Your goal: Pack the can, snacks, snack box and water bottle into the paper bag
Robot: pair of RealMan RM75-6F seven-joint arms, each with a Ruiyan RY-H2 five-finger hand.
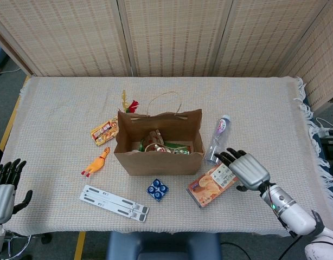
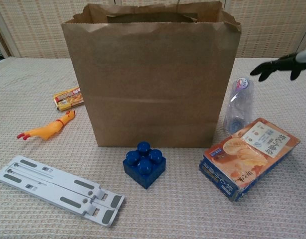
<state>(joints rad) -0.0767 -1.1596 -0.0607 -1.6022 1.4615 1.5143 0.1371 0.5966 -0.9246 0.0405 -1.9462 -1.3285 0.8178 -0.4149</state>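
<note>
The brown paper bag [image 1: 158,156] [image 2: 150,79] stands open in the middle of the table, with snack packets and a can-like item inside. An orange snack box [image 1: 211,183] [image 2: 250,157] lies to the bag's right front. A clear water bottle [image 1: 218,138] [image 2: 238,104] lies beside the bag's right side. My right hand [image 1: 244,168] [image 2: 280,65] hovers open, palm down, above the snack box's right end, holding nothing. My left hand [image 1: 4,187] hovers open at the table's lower left edge.
A yellow snack pack [image 1: 104,131] [image 2: 69,97], a rubber chicken toy [image 1: 95,162] [image 2: 46,129], a blue block [image 1: 157,189] [image 2: 144,163] and a white folding stand [image 1: 114,202] [image 2: 58,189] lie left and front of the bag. A feathered toy [image 1: 128,104] lies behind it.
</note>
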